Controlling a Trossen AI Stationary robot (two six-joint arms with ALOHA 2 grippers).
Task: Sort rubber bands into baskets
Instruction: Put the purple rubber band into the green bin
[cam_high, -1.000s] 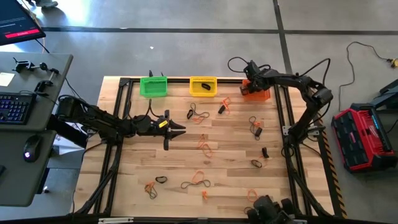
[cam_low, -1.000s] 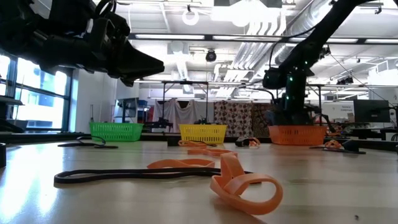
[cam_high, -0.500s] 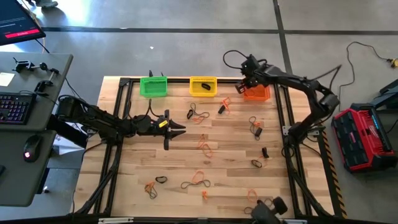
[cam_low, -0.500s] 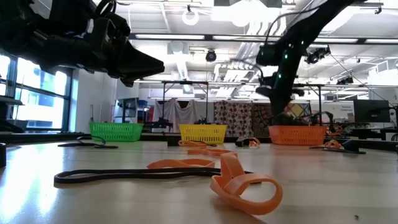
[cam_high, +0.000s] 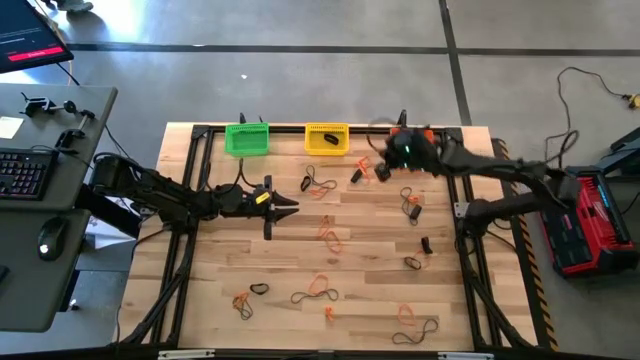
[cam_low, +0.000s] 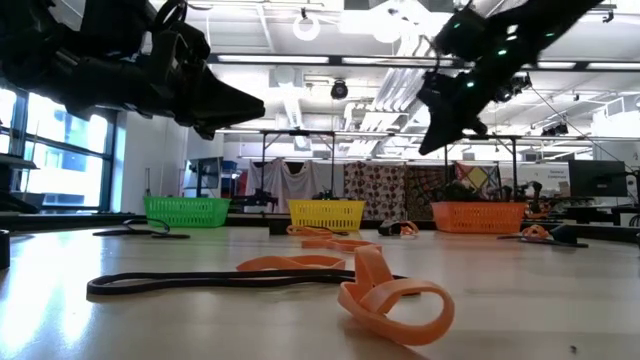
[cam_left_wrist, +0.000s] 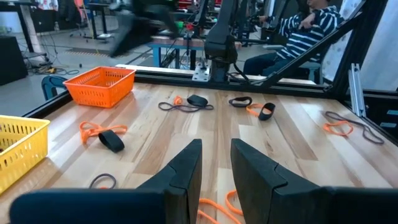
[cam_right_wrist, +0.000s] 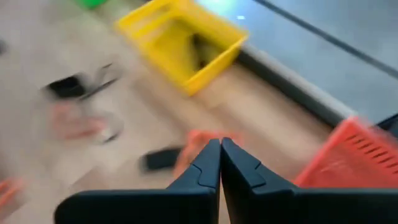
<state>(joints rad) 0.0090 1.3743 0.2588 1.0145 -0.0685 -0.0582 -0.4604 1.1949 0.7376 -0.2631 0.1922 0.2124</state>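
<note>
Many orange and dark rubber bands lie flat and scattered on the wooden table (cam_high: 380, 290), among them a pair (cam_high: 318, 183), one (cam_high: 410, 205) and one (cam_high: 320, 288). At the far edge stand the green basket (cam_high: 246, 138), the yellow basket (cam_high: 327, 138) and the orange basket (cam_low: 478, 215), which my right arm mostly covers in the high view. My right gripper (cam_right_wrist: 221, 143) is shut on nothing and hangs in the air (cam_high: 385, 166) between the yellow and orange baskets. My left gripper (cam_left_wrist: 216, 152) waits open and empty above the table's left middle (cam_high: 288, 208).
A black frame (cam_high: 200, 180) borders the table on its left, far and right sides. A dark band (cam_high: 330, 139) lies in the yellow basket. A desk with a keyboard (cam_high: 25, 170) stands left of the table, a red case (cam_high: 585, 220) to the right. A seated person (cam_left_wrist: 305, 31) shows beyond the table.
My right gripper has risen out of the orange basket and swung toward the table's left and near edges, ending over the bands between the yellow and orange baskets. Its arm has stretched out to the right.
</note>
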